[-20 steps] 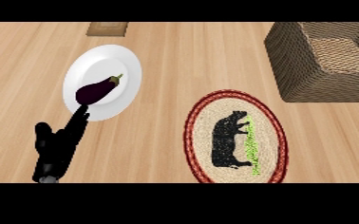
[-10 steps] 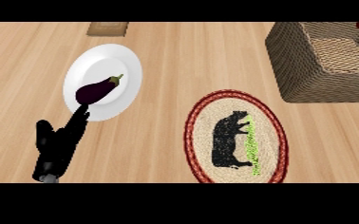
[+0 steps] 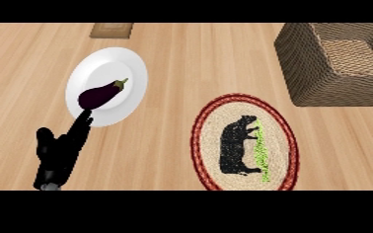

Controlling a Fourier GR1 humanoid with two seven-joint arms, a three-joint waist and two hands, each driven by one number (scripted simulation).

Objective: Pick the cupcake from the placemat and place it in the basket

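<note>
1. The left hand (image 3: 62, 153) rests low at the view's left, fingers straight, tips near the plate (image 3: 128, 64); the right hand is out of sight.
2. One oval placemat (image 3: 280, 133) lies at the near right. No cupcake shows on it or anywhere else.
3. One plate holds one eggplant (image 3: 100, 94).
4. One basket (image 3: 331, 66) waits far right, open for the drop.

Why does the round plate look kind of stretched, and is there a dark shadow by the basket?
In the head view, the white plate looks taller than wide because the camera looks steeply down; the basket shows only a faint darker patch on the counter at its base; the left robot hand is solid black.
</note>
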